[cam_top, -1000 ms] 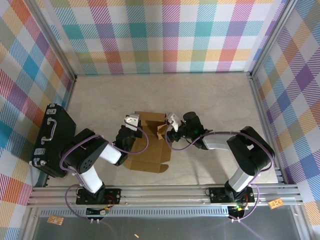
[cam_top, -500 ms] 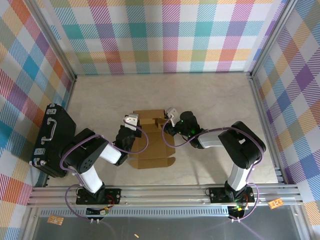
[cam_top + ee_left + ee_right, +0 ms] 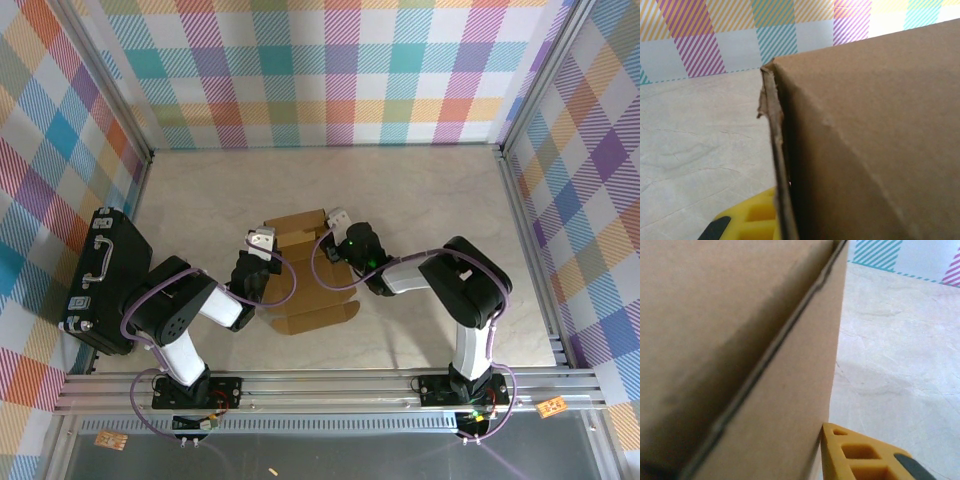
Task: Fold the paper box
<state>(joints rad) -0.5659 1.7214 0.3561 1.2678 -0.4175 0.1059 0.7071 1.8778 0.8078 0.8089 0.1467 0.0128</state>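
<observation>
The paper box is a brown cardboard sheet, partly folded, lying mid-table between both arms. My left gripper is at its left wall. In the left wrist view one yellow finger lies against the upright cardboard edge, and the other finger is hidden behind the wall. My right gripper is at the box's far right corner. In the right wrist view its yellow finger presses on a raised cardboard panel, which hides the second finger.
A black hard case with a handle lies at the left edge beside the left arm. Plaid walls enclose the table on three sides. An aluminium rail carrying both arm bases runs along the near edge.
My right gripper has moved farther back along the box and narrowed onto the right panel. The box has shifted slightly. The left gripper kept its hold.
</observation>
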